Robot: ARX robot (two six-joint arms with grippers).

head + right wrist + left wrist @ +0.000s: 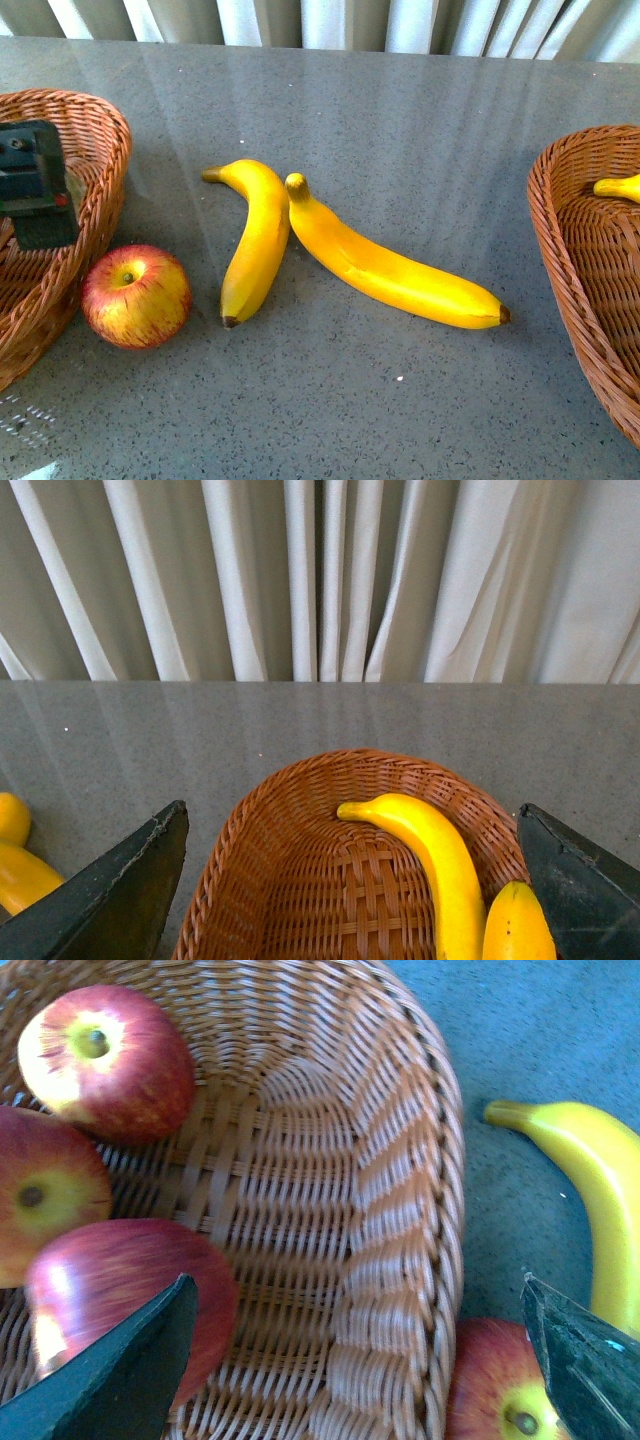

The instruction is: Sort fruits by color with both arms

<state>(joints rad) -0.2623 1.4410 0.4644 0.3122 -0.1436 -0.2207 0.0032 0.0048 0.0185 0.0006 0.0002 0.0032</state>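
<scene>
One red-and-yellow apple (136,296) lies on the table beside the left wicker basket (105,140). Two bananas, a shorter one (255,240) and a longer one (390,270), lie touching mid-table. My left arm (35,185) hangs over the left basket. The left gripper (356,1290) is open above the basket's rim (400,1210), empty. Inside lie three apples (110,1060), (45,1190), (120,1290). The right gripper (350,815) is open and empty over the right basket (290,880), which holds two bananas (430,860), (515,925).
The right basket (570,230) stands at the table's right edge, with a banana tip (620,187) showing inside it. Grey tabletop (400,100) stretches back to pale curtains (320,580). The loose apple (500,1390) rests close against the left basket's outer wall.
</scene>
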